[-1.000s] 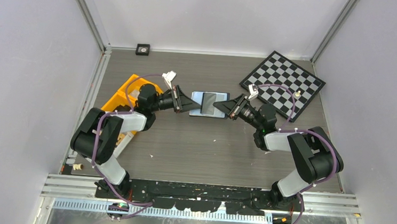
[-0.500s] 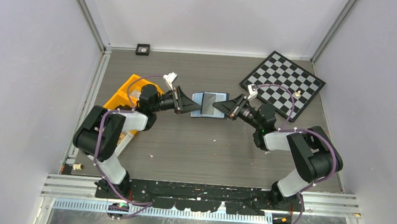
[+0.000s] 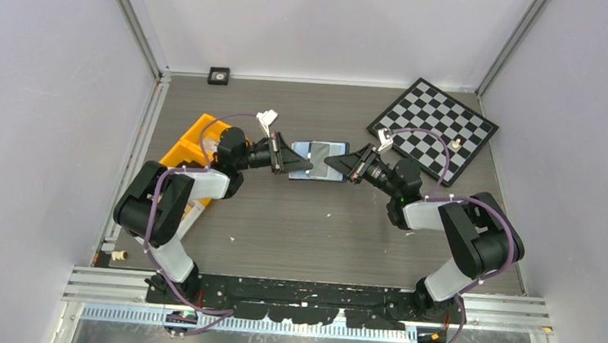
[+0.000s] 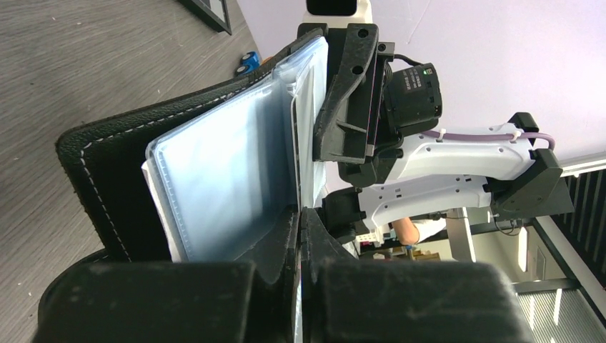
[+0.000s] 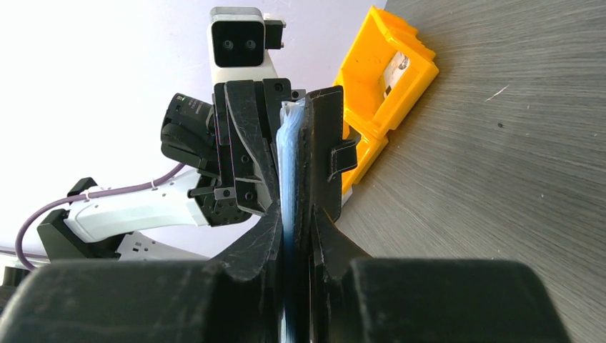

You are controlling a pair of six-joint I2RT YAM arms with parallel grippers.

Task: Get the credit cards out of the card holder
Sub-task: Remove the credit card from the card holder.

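— Where's the holder, and what has changed?
— The holder (image 3: 324, 150) hangs open over the far middle of the counter (image 3: 297, 220), between my two arms. Since a second ago my left wrist has edged in slightly closer. The holder has barely shifted.
— And your grip?
— My left end effector (image 4: 300, 221) is pinched almost closed on a thin pale leaf at one edge. My right end effector (image 5: 289, 229) clamps the opposite edge. The pale blue cards (image 4: 229, 179) are inside, against the black cover.
— Room to move?
— The bin (image 3: 192, 150) lies just behind my left wrist and the chessboard (image 3: 437, 126) behind my right. Open counter runs toward my bases.
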